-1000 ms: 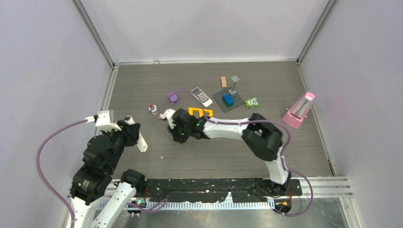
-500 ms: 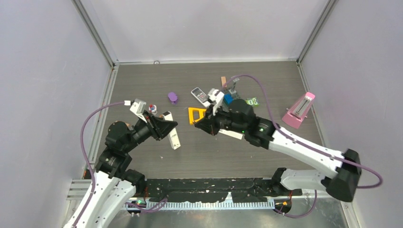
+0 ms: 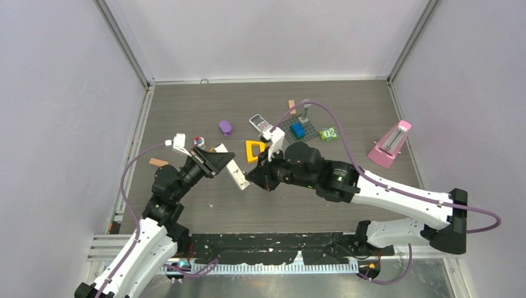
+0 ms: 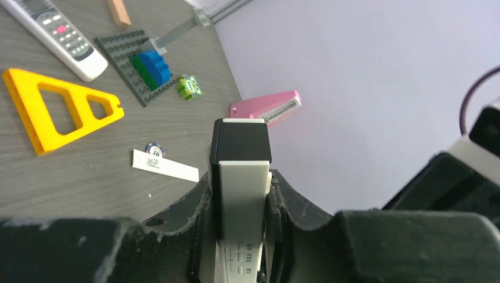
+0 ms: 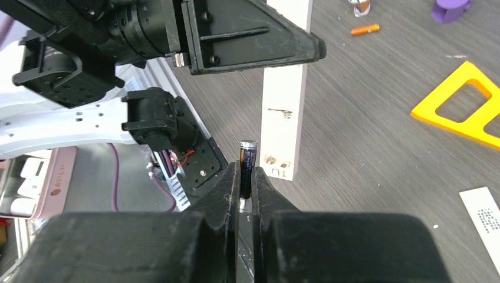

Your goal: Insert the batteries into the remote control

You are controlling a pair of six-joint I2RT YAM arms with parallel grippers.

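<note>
— Over the middle of the surface (image 3: 186, 105), the two arms are meeting. The left gripper (image 3: 221, 162) is clenching the remote control (image 4: 240, 177), a long white handset with a black block at its far end. It's holding it up off the wood, with the free end pointing toward the right arm.

— And the batteries?

— I'm only making out one battery (image 5: 247, 159). It's sitting pinched between the fingers of the right gripper (image 5: 247, 180), which is clamping tight on it. It's a slim dark cylinder with an orange band near the tip, and it's sticking out forward past the fingertips.

— How close is it sitting to the handset?

— From the right wrist view, its tip is showing just beside the handset's lower end, to the left of it. Whether they're touching, I can't tell.

— What's lying around them?

— A yellow triangle (image 3: 255, 151) is lying just behind the two grippers, and a second, buttoned remote (image 3: 262, 124) is resting past it. Further right, a grey brick plate (image 3: 307, 135) is carrying a blue brick (image 3: 298, 129), and a pink metronome (image 3: 391, 144) is standing near the right wall. A small orange stick (image 5: 365, 29) is lying on the wood beyond the handset.
</note>
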